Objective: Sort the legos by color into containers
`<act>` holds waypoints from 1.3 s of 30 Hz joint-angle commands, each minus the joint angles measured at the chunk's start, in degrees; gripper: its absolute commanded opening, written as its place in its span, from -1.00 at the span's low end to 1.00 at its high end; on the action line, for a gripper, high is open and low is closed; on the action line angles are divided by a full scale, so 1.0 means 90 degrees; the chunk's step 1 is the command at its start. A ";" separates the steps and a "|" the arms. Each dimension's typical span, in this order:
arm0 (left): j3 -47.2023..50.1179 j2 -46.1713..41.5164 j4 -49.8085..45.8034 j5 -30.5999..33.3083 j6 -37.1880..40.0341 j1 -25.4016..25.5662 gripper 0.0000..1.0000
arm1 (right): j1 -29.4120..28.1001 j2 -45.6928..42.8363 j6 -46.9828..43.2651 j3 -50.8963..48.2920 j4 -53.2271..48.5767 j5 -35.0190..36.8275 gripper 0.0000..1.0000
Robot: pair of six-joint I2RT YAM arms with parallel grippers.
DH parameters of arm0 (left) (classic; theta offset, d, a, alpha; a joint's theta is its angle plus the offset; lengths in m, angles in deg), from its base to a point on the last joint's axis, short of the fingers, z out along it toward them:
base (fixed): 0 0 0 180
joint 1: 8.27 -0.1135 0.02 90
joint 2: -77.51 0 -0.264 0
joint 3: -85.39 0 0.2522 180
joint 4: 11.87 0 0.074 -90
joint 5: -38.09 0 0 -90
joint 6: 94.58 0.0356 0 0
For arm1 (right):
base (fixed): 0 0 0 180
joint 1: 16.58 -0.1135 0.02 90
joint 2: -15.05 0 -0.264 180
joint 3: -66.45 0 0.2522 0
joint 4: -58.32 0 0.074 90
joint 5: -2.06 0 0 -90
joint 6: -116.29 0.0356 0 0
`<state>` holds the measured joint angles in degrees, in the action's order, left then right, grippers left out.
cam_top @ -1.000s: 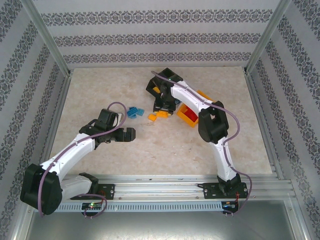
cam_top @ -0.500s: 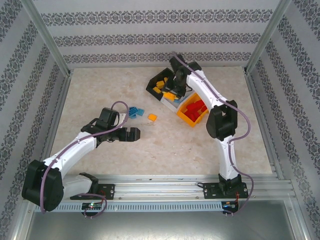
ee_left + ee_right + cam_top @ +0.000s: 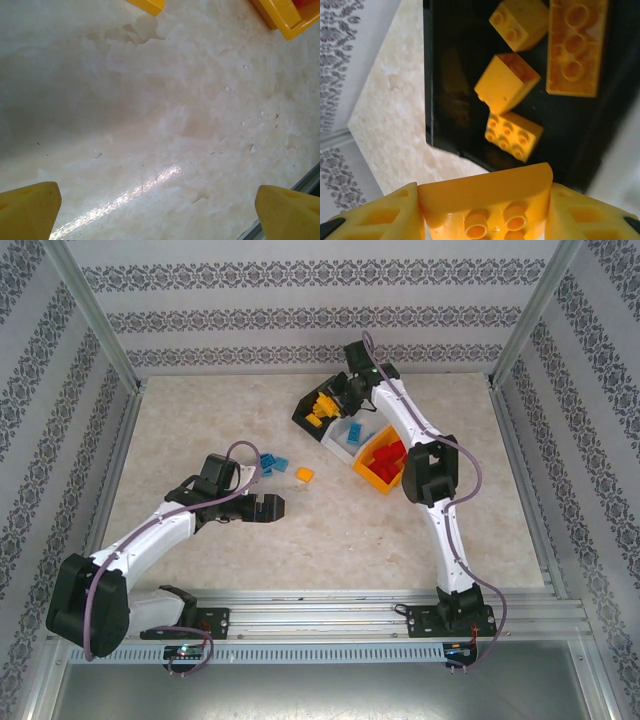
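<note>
In the right wrist view my right gripper (image 3: 485,216) is shut on an orange-yellow lego with a rounded top (image 3: 485,197), held above the black container (image 3: 452,70). Several orange-yellow legos (image 3: 514,136) lie inside it. From above, the right gripper (image 3: 335,400) hangs over the black container (image 3: 298,416). The white-grey container (image 3: 336,438) holds blue legos (image 3: 357,434), and the orange-yellow container (image 3: 367,476) holds red legos (image 3: 390,457). Blue legos (image 3: 272,463) and one orange-yellow lego (image 3: 305,475) lie loose on the table. My left gripper (image 3: 272,507) (image 3: 159,202) is open over bare table, near them.
The three containers stand in a diagonal row at the back centre-right. Patterned walls and metal rails enclose the marble-look table (image 3: 230,420). In the left wrist view a loose orange-yellow lego (image 3: 148,5) and a corner of the orange-yellow container (image 3: 280,20) sit at the top edge.
My right arm has swung from the loose legos on the table back over the black container, carrying the orange-yellow lego. My left gripper has edged slightly to the right, still open.
</note>
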<state>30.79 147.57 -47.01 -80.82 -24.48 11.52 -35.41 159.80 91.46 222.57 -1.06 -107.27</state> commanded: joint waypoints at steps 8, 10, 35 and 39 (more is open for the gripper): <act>0.0026 0.0145 -0.0131 0.0327 0.0131 -0.0005 1.00 | 0.0281 0.0565 0.0578 0.0948 0.0500 0.0039 0.34; 0.0016 0.0131 -0.0152 0.0424 0.0134 -0.0009 1.00 | 0.0282 0.0394 0.0368 0.0925 0.0380 0.0067 0.39; -0.0732 -0.0239 -0.1669 0.2378 -0.0356 -0.0972 1.00 | -0.1313 -0.0497 -0.1938 0.0555 -0.3546 0.1676 0.50; -0.0622 -0.0418 -0.1742 0.2480 -0.0397 -0.1067 1.00 | -0.1658 -0.0198 -0.2287 0.0641 -0.3507 0.1531 0.49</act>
<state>25.11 145.54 -58.66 -62.11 -26.89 2.85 -49.82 155.52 74.67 227.05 -28.01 -95.71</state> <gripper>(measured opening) 0.999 0.745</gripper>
